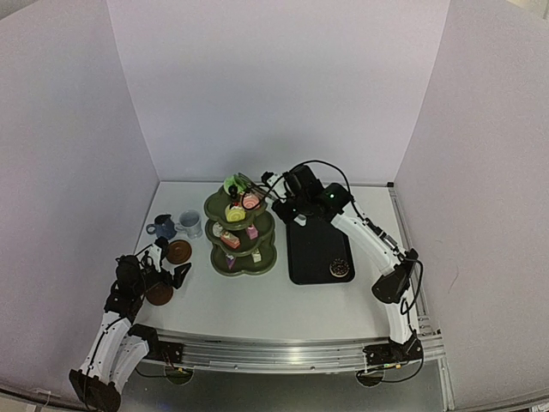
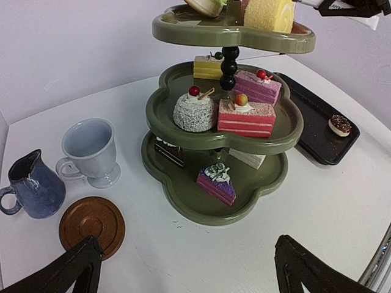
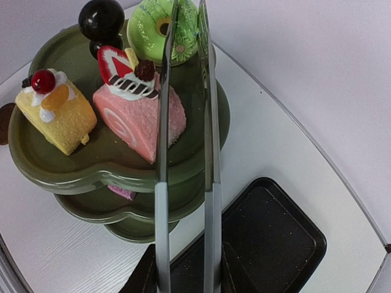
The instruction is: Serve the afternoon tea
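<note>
Showing the right gripper [image 3: 186, 271], jaws clamped on smooth metal tongs [image 3: 160, 201]. Their long, flat blades point across the glossy olive-green, flower-shaped three-tier stand [image 3: 104, 160] and flank a green iced doughnut [image 3: 149, 24] tilted at the top tier's far rim. The left gripper [image 2: 189, 264], jaws wide apart, hovers over open white desk [image 2: 342, 183] near a round, ridged brown saucer [image 2: 92, 223].

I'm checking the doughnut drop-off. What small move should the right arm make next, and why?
Probably ease the right gripper open slightly so the tongs let go. The green doughnut sits between their tips at the far edge of the stand's top tier, behind the pink roll; whether it already rests there is hard to tell.
</note>
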You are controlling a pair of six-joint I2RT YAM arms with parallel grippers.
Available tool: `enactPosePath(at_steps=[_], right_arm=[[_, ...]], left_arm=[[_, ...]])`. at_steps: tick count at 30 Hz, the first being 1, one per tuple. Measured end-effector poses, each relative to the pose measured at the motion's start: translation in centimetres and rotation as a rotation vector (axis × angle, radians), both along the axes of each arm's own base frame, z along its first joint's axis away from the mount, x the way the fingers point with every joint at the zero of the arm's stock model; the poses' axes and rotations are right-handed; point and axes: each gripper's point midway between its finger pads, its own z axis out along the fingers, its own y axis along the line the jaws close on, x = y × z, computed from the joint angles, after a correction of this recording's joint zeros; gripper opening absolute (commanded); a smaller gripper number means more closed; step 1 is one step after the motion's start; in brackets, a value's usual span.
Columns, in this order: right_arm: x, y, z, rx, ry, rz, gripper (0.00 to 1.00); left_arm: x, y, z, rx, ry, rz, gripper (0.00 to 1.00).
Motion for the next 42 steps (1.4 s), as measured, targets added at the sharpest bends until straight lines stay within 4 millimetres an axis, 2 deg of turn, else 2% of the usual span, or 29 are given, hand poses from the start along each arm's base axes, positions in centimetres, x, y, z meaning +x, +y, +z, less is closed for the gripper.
enactPosePath(at_steps=[10, 15, 19, 29, 37, 40, 42], right_arm=[[0.1, -0.1, 0.1, 0.000, -0.003, -0.004, 0.31], [0.1, -0.1, 0.9, 0.011, -0.015, -0.009, 0.32], [0.2, -0.1, 1.5, 0.020, -0.028, -0.013, 0.32], [0.5, -0.5, 1.5, 0.010, -0.040, -0.042, 0.31], [2.0, -2.8, 2.6, 0.038, -0.052, -0.181, 0.30], [2.5, -4.8, 3.5, 0.073, -0.045, -0.267, 0.31], [2.2, -7.0, 3.6, 0.084, -0.023, -0.330, 0.31]], left_arm=[[0.0, 0.0, -0.1, 0.001, 0.003, 0.000, 0.99], [0.0, 0.0, -0.1, 0.001, 0.005, -0.001, 0.99], [0.0, 0.0, -0.1, 0.002, 0.004, -0.001, 0.99], [0.0, 0.0, -0.1, 0.002, 0.004, -0.001, 0.99], [0.0, 0.0, -0.1, 0.002, 0.004, -0.002, 0.99], [0.0, 0.0, -0.1, 0.002, 0.004, -0.002, 0.99], [0.0, 0.0, -0.1, 0.002, 0.004, -0.002, 0.99]])
